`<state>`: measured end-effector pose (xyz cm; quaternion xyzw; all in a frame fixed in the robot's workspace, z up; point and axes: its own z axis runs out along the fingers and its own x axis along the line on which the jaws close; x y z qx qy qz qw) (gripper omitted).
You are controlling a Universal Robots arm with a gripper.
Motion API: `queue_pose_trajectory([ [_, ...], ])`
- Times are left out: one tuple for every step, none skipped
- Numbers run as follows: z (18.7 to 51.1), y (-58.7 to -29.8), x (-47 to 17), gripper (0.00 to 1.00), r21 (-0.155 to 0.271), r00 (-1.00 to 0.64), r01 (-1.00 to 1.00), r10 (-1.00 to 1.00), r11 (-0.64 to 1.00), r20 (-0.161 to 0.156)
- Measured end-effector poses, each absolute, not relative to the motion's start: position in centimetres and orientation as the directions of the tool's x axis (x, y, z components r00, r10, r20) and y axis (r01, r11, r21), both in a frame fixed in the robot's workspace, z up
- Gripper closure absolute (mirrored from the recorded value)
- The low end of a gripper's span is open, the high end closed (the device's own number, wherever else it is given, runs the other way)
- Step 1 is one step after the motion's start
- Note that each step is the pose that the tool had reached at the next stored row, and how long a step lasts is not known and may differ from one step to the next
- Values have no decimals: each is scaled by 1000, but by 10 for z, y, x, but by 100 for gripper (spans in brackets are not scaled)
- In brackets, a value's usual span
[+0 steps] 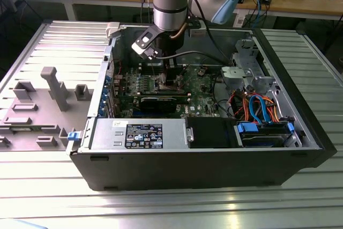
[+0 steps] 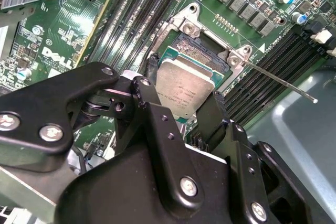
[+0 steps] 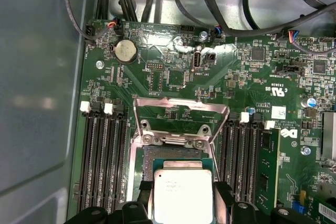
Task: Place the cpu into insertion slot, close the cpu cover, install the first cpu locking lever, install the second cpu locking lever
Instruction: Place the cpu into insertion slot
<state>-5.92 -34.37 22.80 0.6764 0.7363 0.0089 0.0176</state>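
My gripper (image 2: 182, 92) is shut on the cpu (image 2: 181, 83), a flat silver-grey square clamped by its two opposite edges between the black fingers (image 2: 151, 66). The chip hangs slightly tilted just above the insertion slot (image 2: 198, 52), whose brownish contacts show beyond its far edge. In the first wrist view the cpu (image 3: 182, 190) covers most of the insertion slot (image 3: 172, 153). The cpu cover (image 3: 181, 109) stands swung open behind the socket. A thin locking lever (image 2: 278, 80) sticks out sideways, unlatched. In the exterior view the gripper (image 1: 167, 73) reaches down into the open computer case (image 1: 214, 156).
Black memory slots (image 3: 102, 161) flank the socket on both sides, and one slot holds a green module (image 3: 269, 161). Cables (image 3: 220, 3) run along the board's far edge. A power supply (image 1: 140, 134) and a drive bay (image 1: 265, 132) line the case front. Grey fixtures (image 1: 53, 87) stand at the exterior view's left.
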Motion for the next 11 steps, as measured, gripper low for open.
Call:
queue_pose_trajectory([
  [228, -344, -59, 45, 37, -84, 996, 996, 85, -14],
  [227, -344, -59, 45, 37, -84, 996, 996, 85, -14],
  [227, -344, -59, 45, 37, -84, 996, 996, 85, -14],
  [227, -344, -59, 45, 37, -84, 996, 996, 85, -14],
  [227, -344, -59, 45, 37, -84, 996, 996, 85, -14],
  [226, -344, -59, 45, 37, -84, 996, 996, 85, -14],
  [226, -344, -59, 45, 37, -84, 996, 996, 85, -14],
  [226, -344, -59, 45, 37, -84, 996, 996, 85, -14],
  [226, -344, -59, 45, 37, -84, 996, 996, 85, -14],
  [225, -344, -59, 45, 37, -84, 996, 996, 85, -14],
  [225, -344, -59, 45, 37, -84, 996, 996, 85, -14],
])
